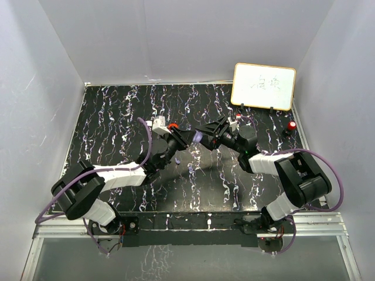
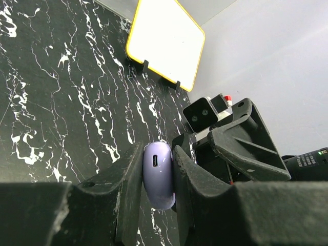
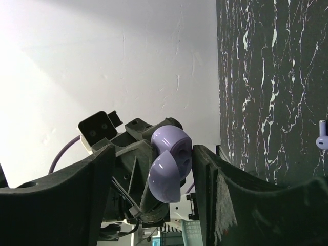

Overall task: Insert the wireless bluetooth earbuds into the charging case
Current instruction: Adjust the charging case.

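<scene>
The purple charging case [image 2: 158, 174] is held on edge above the table, with my left gripper [image 2: 158, 154] shut on it and its port side facing the camera. In the right wrist view the case [image 3: 169, 164] has its lid hinged open. My right gripper [image 3: 154, 154] is open around it, with one finger [image 3: 205, 169] close against the case and the other well apart. In the top view the two grippers meet over mid-table, left gripper [image 1: 179, 142] and right gripper [image 1: 206, 133], with the case [image 1: 198, 137] between them. Two pale purple earbuds lie on the table. The red earbud is not visible.
A white board with a yellow rim [image 1: 263, 86] stands on clips at the back right of the black marbled table [image 1: 117, 117]. A small red object [image 1: 291, 126] sits near the board at the right edge. White walls enclose the table on three sides.
</scene>
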`<state>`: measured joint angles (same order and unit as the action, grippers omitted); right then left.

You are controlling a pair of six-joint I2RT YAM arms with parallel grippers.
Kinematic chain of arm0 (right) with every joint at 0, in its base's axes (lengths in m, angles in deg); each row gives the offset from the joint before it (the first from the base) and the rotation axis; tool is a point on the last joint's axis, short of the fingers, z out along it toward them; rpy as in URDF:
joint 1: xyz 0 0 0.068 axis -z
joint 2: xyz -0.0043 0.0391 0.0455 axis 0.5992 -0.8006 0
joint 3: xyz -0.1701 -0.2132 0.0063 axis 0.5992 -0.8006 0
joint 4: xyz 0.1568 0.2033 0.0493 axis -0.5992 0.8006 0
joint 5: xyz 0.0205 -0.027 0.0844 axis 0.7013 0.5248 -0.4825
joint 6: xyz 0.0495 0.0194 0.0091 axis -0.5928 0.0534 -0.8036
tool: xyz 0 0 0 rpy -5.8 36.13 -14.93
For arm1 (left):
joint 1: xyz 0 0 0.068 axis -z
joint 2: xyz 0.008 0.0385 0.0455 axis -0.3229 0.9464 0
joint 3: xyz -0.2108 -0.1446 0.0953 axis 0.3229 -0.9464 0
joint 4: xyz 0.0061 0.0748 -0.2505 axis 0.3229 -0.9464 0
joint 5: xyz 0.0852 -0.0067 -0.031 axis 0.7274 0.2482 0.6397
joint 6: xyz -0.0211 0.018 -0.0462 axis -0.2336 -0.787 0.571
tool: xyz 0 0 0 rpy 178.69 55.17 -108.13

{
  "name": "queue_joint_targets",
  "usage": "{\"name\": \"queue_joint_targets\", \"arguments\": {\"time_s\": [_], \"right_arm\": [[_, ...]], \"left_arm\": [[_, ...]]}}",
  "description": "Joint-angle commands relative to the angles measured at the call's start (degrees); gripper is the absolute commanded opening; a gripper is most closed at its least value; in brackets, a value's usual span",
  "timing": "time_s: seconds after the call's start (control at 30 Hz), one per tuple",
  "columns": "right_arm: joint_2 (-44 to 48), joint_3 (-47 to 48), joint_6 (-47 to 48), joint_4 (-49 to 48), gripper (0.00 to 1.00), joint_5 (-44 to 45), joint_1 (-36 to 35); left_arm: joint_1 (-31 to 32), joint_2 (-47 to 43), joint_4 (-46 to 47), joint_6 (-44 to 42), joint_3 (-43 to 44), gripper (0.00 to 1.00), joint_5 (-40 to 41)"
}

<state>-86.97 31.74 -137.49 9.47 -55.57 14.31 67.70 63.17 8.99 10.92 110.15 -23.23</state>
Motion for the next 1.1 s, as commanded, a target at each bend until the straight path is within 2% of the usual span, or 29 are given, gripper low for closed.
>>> {"name": "queue_joint_targets", "arguments": {"time_s": [0.0,0.3,0.6,0.73,0.83,1.07], "right_arm": [[0.74,2.22,0.58,-1.91,0.6,-0.66,-0.26],[2.53,0.8,3.14,0.63,0.6,-1.29,-0.02],[10.87,0.83,17.81,17.68,0.61,0.94,1.51],[15.14,4.21,29.23,31.85,0.61,5.4,1.7],[17.82,6.19,37.7,38.43,0.61,9.25,1.76],[19.9,7.83,45.96,44.23,0.61,12.05,1.95]], "left_arm": [[-1.44,-3.51,-3.77,2.67,2.47,0.0,-2.01],[-6.66,-5.22,-10.47,9.51,2.95,0.0,-6.03],[-18.32,-5.67,-10.29,22.95,-0.91,0.0,-20.11],[-22.8,-3.42,-3.11,30.32,-4.28,0.0,-28.9],[-25.34,-0.39,4.16,34.55,-6.26,0.0,-35.58],[-29.11,12.1,25.28,46.79,-6.8,0.0,-51.58]]}}
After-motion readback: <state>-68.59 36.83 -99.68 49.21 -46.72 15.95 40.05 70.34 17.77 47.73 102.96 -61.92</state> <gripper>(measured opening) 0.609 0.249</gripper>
